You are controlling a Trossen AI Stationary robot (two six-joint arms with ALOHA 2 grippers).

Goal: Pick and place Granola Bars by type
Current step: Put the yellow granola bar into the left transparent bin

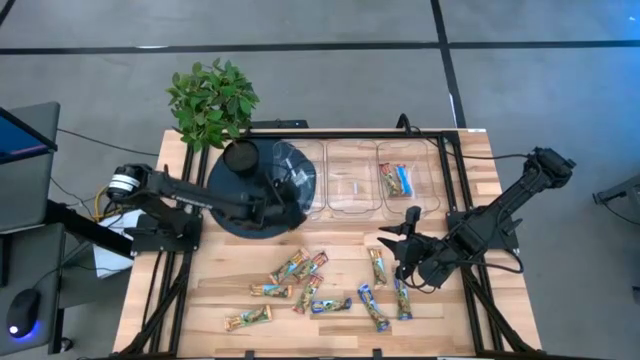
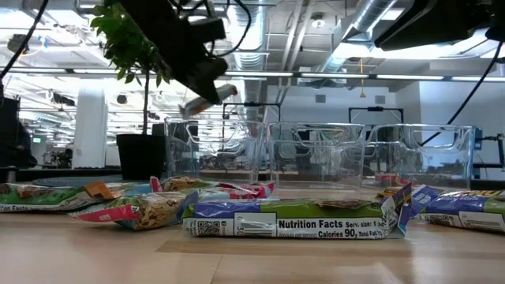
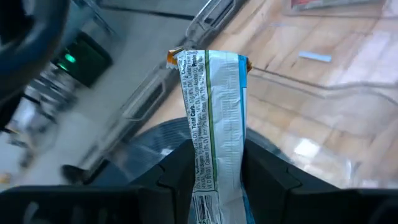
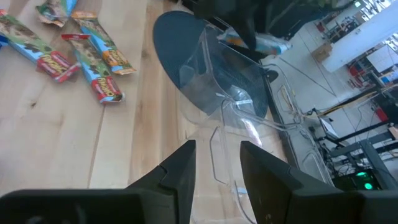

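Three clear plastic bins sit in a row on the wooden table (image 1: pixel 230 285): the left bin (image 1: pixel 306 168) is right under the left claw (image 1: pixel 288 186), the middle bin (image 1: pixel 350 152) is just beside it, and the right bin (image 1: pixel 432 172) is just beyond the right claw (image 1: pixel 405 242). A dark round mat (image 1: pixel 235 212) lies under the left claw, partly beneath that left bin. A leafy potted plant (image 1: pixel 212 98) stands at the table's corner near the left claw, while a mouse (image 1: pixel 22 325) sits off the table, well away from both.
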